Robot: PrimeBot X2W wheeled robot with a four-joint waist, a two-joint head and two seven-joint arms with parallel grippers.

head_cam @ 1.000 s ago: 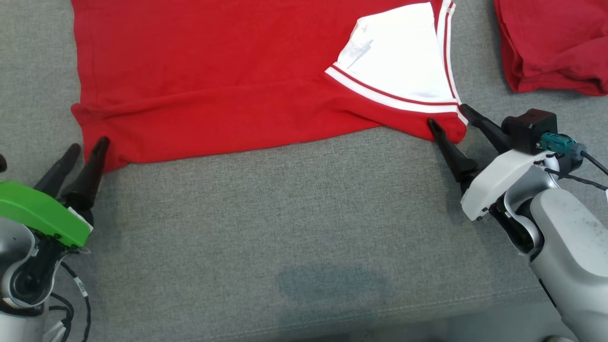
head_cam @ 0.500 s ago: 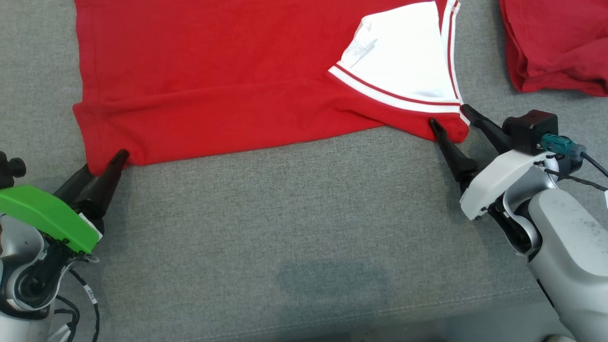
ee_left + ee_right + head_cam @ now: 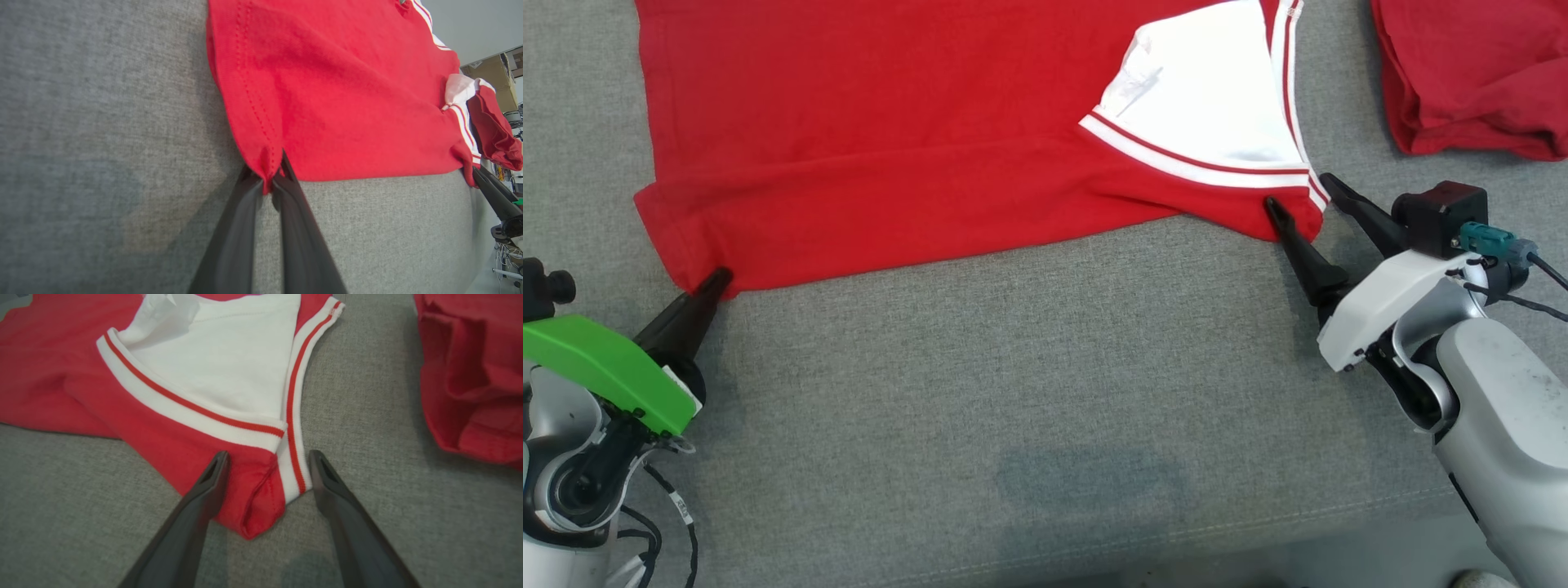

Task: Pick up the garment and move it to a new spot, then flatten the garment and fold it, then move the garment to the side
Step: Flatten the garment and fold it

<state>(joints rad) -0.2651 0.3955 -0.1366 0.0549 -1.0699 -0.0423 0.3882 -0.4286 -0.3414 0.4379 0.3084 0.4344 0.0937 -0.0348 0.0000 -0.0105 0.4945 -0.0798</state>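
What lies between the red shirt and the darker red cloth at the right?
Only bare grey surface separates shirt from cloth, seen in the right wrist view.

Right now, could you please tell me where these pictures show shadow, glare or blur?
Head view: a soft shadow on the grey surface; the white panel of the garment looks washed out. Left wrist view: the left hand blurs toward the lens. Right wrist view: the right hand is soft, fabric sharp.

Bright even light w/ soft shadows on grey surface point(image 3: 1045, 367), white of garment point(image 3: 890, 122) blown out, wrist-view edges warp.
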